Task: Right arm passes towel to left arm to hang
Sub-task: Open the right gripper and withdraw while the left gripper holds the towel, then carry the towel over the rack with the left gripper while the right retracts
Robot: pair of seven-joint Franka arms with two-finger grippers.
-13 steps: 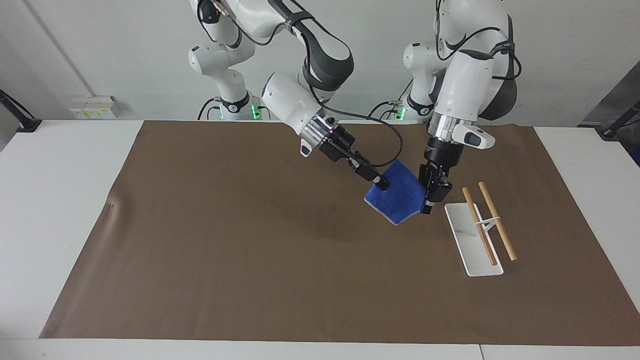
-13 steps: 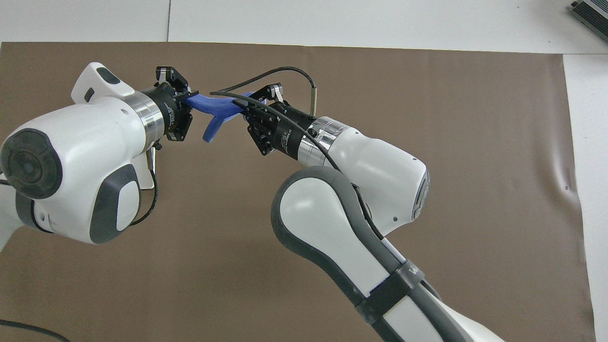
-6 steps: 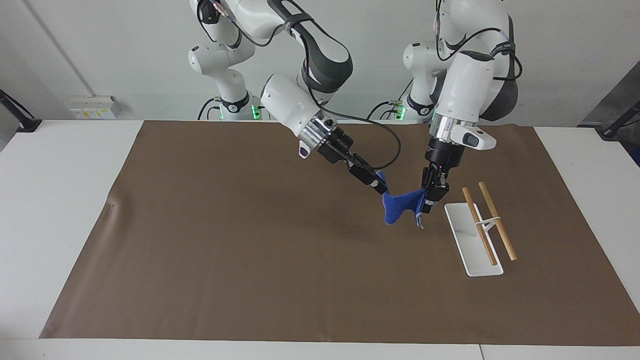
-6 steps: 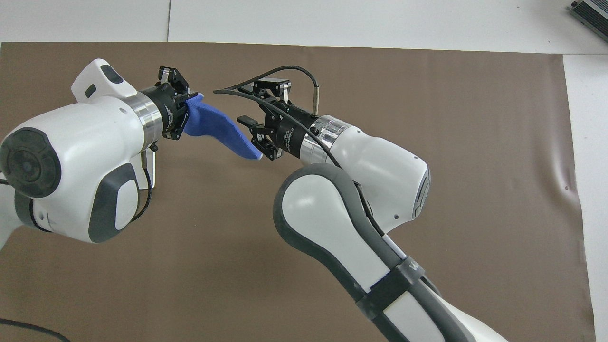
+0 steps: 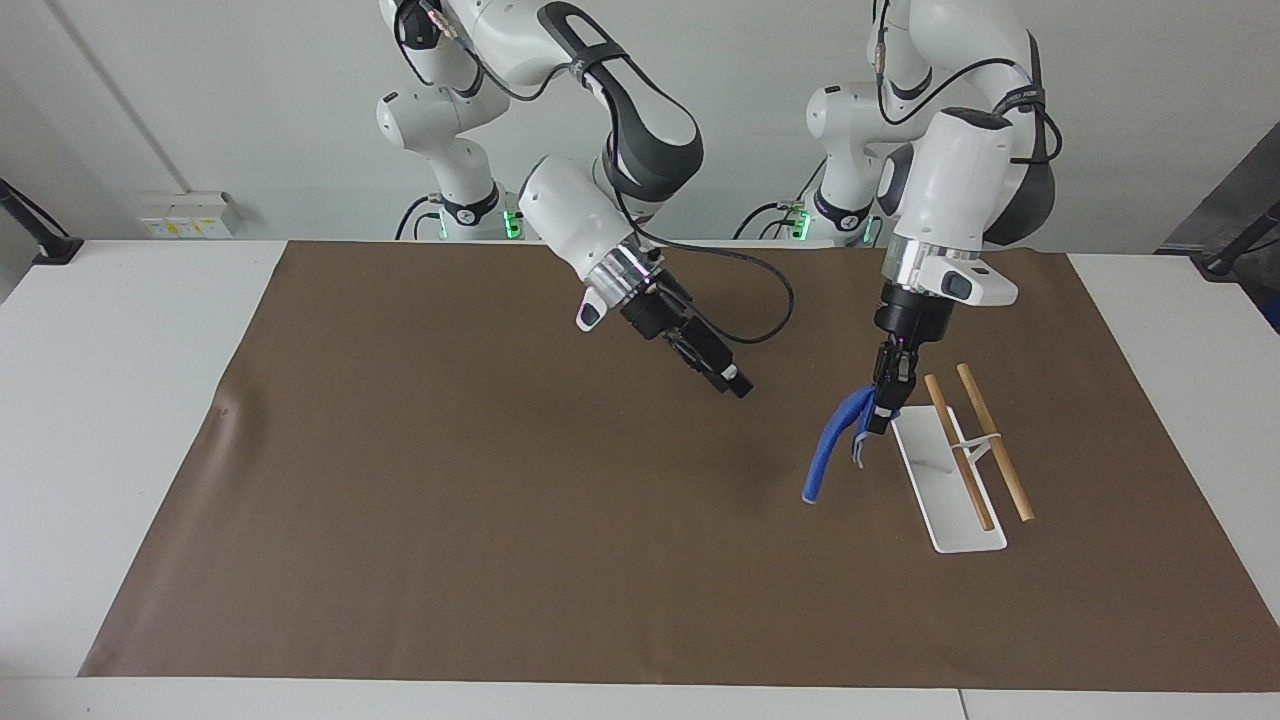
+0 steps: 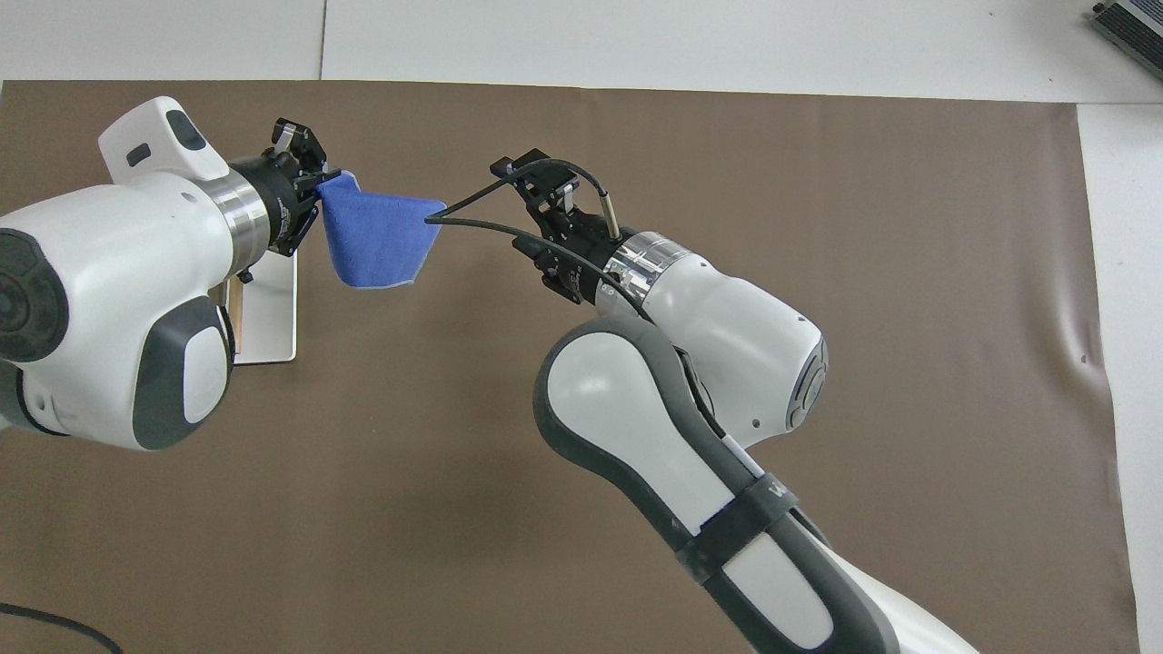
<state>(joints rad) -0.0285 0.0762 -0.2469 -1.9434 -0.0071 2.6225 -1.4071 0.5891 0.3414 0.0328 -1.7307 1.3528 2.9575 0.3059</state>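
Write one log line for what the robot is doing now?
handover done | left gripper shut on towel, beside rack | right gripper open, holds nothing

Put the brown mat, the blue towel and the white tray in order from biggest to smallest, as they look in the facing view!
1. Brown mat, by far the biggest.
2. White tray.
3. Blue towel, hanging edge-on from the left gripper, so it looks thin here.
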